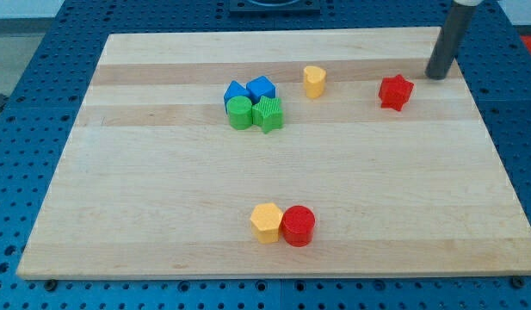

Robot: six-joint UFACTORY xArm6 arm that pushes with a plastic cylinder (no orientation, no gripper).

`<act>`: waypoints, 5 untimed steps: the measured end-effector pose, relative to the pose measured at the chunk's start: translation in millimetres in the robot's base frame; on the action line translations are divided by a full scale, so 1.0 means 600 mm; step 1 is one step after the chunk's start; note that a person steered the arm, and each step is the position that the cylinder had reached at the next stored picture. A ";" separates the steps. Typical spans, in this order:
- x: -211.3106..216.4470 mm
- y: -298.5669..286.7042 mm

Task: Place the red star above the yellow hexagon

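The red star lies near the view's upper right on the wooden board. The yellow hexagon sits near the view's bottom centre, touching a red cylinder on its right. My tip is at the upper right, just right of and slightly above the red star, a small gap apart from it. The dark rod rises from the tip out of the view's top edge.
A small yellow block stands at upper centre. A tight cluster sits left of it: two blue blocks, a green cylinder and a green star-like block. Blue pegboard surrounds the board.
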State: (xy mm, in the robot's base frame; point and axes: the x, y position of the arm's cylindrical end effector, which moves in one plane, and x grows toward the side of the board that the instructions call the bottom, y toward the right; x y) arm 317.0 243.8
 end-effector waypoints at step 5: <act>0.021 -0.130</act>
State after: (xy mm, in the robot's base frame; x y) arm 329.5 166.1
